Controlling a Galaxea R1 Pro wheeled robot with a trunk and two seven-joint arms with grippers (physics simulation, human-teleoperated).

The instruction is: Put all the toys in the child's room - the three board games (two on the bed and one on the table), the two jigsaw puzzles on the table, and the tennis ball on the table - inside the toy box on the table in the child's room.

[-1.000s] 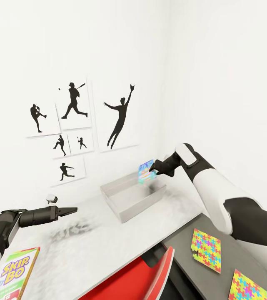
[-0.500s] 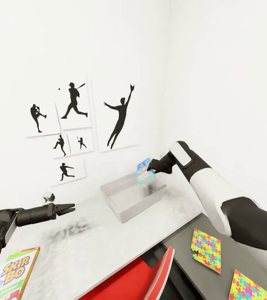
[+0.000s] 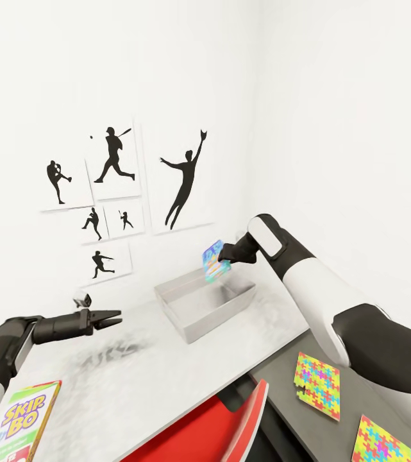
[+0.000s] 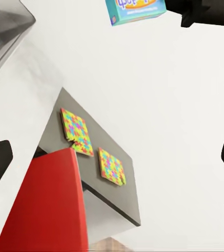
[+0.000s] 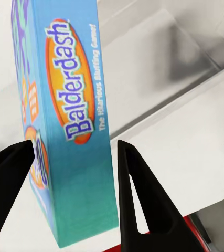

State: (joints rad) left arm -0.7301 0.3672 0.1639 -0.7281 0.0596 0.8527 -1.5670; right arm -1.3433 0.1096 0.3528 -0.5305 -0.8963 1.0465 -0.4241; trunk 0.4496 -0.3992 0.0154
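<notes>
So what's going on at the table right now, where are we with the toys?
The right hand holds the Balderdash board game in the air above the open grey toy box, not yet dropped in. The left hand hangs open over the white table, holding nothing. The Skip-Bo game lies at the table's near corner, and both jigsaw puzzles sit on the dark surface beside it.
</notes>
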